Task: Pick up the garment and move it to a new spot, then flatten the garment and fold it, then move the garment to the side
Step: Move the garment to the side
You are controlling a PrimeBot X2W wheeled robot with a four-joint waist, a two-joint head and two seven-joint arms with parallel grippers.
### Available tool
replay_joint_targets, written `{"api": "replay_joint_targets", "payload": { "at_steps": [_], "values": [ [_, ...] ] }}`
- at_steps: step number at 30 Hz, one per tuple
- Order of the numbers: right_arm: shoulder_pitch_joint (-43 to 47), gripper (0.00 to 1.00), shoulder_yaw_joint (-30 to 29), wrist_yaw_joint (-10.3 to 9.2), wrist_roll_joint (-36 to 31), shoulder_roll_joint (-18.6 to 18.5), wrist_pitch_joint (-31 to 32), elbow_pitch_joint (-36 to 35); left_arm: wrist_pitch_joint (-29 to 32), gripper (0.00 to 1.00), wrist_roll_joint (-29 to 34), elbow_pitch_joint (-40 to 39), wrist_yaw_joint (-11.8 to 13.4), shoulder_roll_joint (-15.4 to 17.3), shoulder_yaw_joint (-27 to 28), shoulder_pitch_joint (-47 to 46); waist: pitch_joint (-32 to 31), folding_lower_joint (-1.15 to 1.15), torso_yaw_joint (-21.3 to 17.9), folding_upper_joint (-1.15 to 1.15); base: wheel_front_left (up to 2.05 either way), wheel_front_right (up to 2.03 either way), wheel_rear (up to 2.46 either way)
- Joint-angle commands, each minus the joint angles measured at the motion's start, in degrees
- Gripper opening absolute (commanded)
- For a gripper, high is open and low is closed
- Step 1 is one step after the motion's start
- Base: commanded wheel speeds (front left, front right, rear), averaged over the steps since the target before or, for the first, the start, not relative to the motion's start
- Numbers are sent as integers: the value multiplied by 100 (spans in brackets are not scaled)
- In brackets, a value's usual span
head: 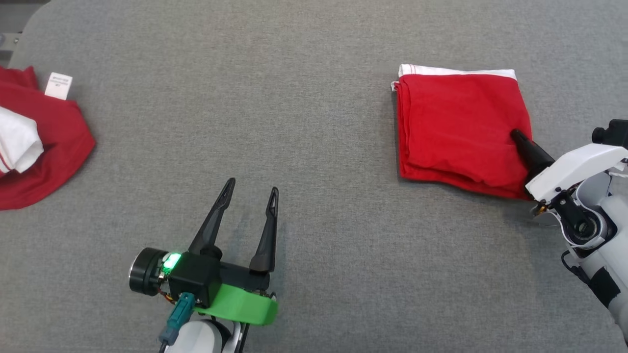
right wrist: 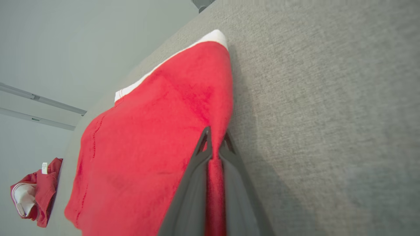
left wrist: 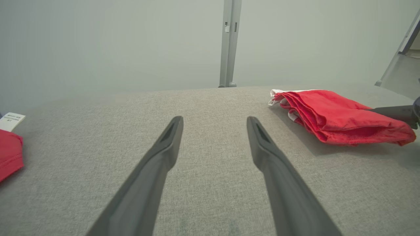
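The garment (head: 456,127) is red with a white band and lies folded into a rectangle on the right of the grey table. My right gripper (head: 516,135) reaches in from the right and is shut on the garment's near right edge. In the right wrist view the garment (right wrist: 151,137) has a strip of its red cloth pinched between my right gripper's (right wrist: 215,137) two dark fingers. My left gripper (head: 251,189) hovers open over bare table at the lower middle, well left of the garment. In the left wrist view my left gripper (left wrist: 215,123) holds nothing, and the garment (left wrist: 338,116) lies at the right.
A second red and white garment (head: 34,142) with a white label (head: 58,85) lies crumpled at the table's left edge. The grey table (head: 294,122) stretches between the two garments. A grey post (left wrist: 230,42) stands behind the table's far edge.
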Motion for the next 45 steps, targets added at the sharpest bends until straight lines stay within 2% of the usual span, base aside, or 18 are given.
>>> {"api": "replay_joint_targets", "payload": {
  "at_steps": [1,15,24,34,45],
  "values": [
    [-92,0,73,0,33,-96,-116,-66,-15,100,72,-24,-41,16,51,-120,118,0,-284,0,0,0,0],
    [-215,0,701,0,77,-201,-776,-254,-14,100,503,-55,-347,91,294,-413,548,0,-1644,0,0,0,0],
    [-396,0,1105,0,163,-210,-1134,-211,-15,100,677,-129,-472,309,294,-604,859,0,-2214,0,0,0,0],
    [-1157,0,1370,0,-123,-617,-1423,19,-14,100,816,-526,-561,543,108,-982,1555,0,-2355,0,0,0,0],
    [-1756,0,982,0,-699,-1173,-1554,409,-15,100,851,-954,-618,745,-189,-1393,2086,0,-2314,0,0,0,0]
  ]
}}
